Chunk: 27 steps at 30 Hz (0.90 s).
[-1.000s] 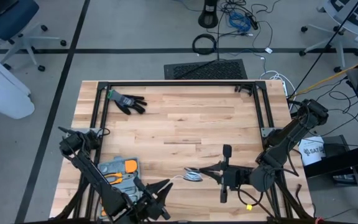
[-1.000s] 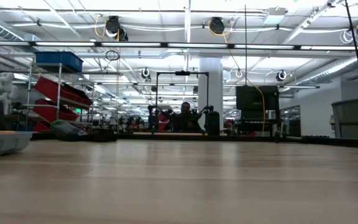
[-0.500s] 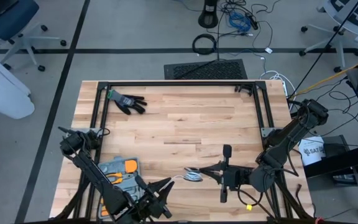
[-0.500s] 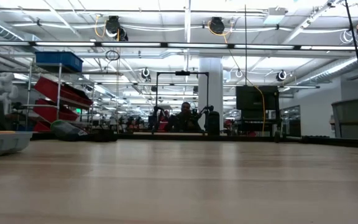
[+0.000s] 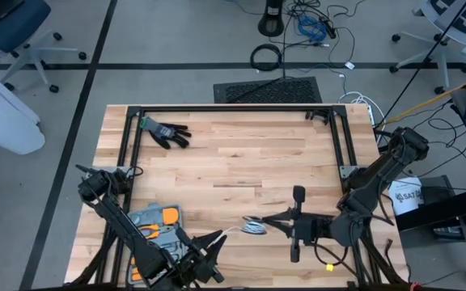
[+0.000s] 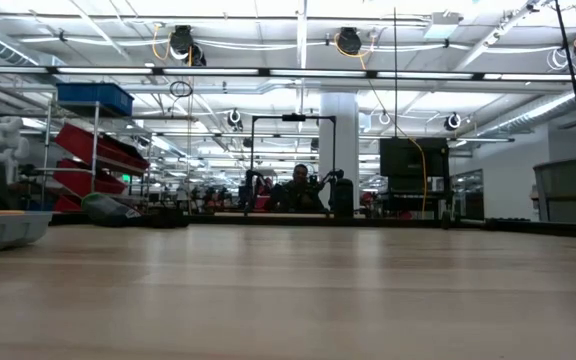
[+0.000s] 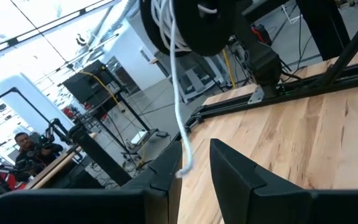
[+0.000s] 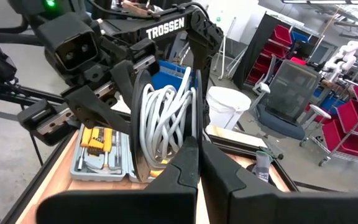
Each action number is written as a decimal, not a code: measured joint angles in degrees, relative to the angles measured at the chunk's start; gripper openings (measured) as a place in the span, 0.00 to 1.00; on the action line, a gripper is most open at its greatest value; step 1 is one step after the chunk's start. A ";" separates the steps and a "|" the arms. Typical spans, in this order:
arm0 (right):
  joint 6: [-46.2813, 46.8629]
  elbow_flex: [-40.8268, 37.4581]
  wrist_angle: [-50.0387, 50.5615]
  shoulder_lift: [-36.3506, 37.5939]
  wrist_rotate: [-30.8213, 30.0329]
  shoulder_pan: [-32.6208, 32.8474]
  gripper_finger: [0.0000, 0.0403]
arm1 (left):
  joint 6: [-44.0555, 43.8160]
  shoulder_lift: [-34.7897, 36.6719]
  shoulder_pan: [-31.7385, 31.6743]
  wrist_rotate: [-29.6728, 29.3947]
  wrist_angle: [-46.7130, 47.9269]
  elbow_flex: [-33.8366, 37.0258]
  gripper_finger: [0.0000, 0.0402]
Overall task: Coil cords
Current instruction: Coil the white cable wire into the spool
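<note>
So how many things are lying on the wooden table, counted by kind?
Black glove: 1
Grey tool case with orange-handled tools: 1
Total: 2

Robotics lab or industrial workshop, large open hall. Low view: high ceiling with strip lights, overhead rails, hanging cable reels (image 6: pixel 181 42), white column (image 6: pixel 338 140), shelving with red bins (image 6: pixel 103 150) and a blue bin (image 6: pixel 93 97), more black frame rigs and a seated person (image 6: pixel 298 188) far back. High view: butcher-block table (image 5: pixel 241 166) with black aluminium frame on grey concrete floor with dark tape lines; loose cables (image 5: pixel 310 24) at 12 o'clock, anti-fatigue mat (image 5: pixel 267 89) just beyond table, office chair (image 5: pixel 14 36) at 10 o'clock, white bucket (image 5: pixel 405 196) at 9 o'clock. Right wrist view: Trossen-branded arm (image 8: pixel 165 26), grey chair (image 8: pixel 288 93), more red bins.
</note>
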<state>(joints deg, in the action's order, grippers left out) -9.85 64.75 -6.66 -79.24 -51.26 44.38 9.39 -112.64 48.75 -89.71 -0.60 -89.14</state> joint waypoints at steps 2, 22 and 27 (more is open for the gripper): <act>-0.02 0.00 0.04 0.00 0.10 0.05 0.00 | 0.02 0.00 0.00 -0.02 0.00 0.00 0.22; 0.39 0.00 0.90 0.00 0.10 0.35 0.00 | 0.55 0.00 0.77 0.94 -0.46 0.00 0.22; 0.40 0.00 0.90 0.00 0.08 0.36 0.00 | 0.58 0.00 1.05 1.09 -0.46 0.00 0.22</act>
<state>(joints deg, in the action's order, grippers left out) -9.45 64.75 -5.76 -79.24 -51.18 44.74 9.97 -112.64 49.80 -88.62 -1.06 -89.14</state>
